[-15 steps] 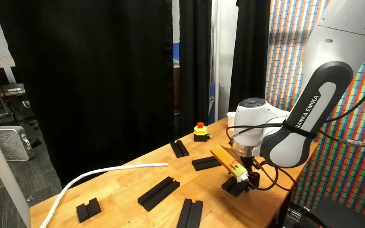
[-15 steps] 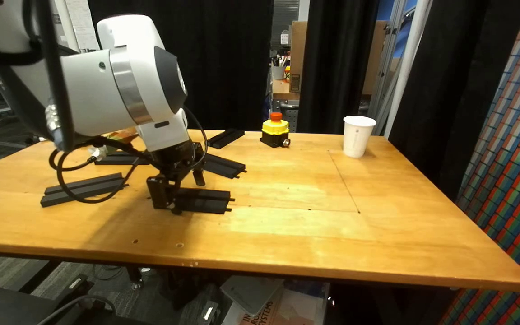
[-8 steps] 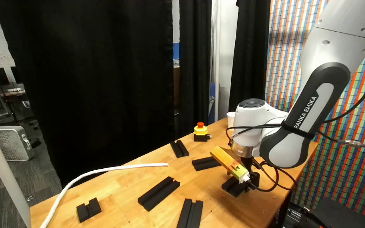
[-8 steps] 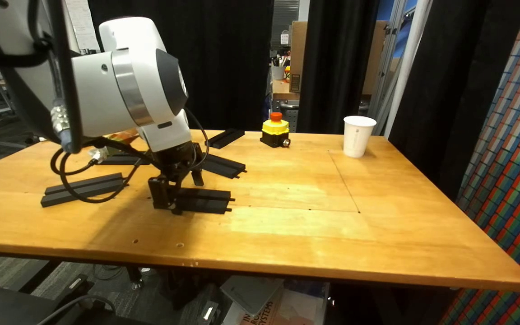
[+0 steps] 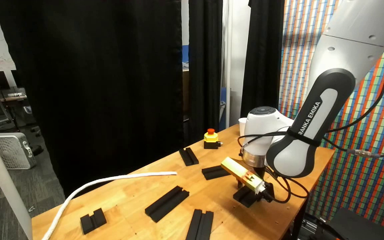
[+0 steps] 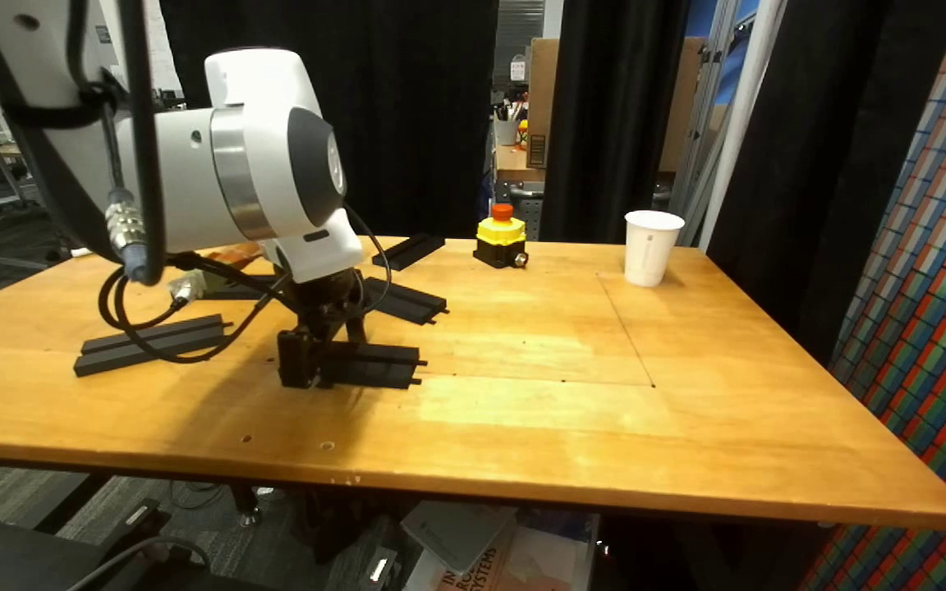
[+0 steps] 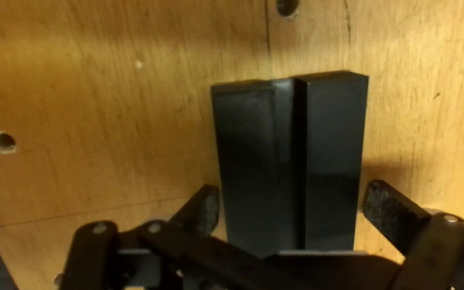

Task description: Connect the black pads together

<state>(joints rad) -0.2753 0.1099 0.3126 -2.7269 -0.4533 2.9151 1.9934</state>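
Exterior views are both showing the wooden table (image 6: pixel 604 435) stretching beneath the robot arm (image 5: pixel 317 100). Its gripper (image 7: pixel 292 205) is hanging low with jaws spread, straddling 1 black pad (image 7: pixel 288 161) on the table. 5 more pads (image 5: pixel 167 204) are lying apart in an exterior view, the smallest being a short block (image 5: pixel 93 221). Wrist view: 2 fingertips (image 7: pixel 211 211) are sitting just beside the straddled pad's long sides.

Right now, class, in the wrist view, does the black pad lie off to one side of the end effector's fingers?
No, the pad lies between the two fingers, one on each side of it.
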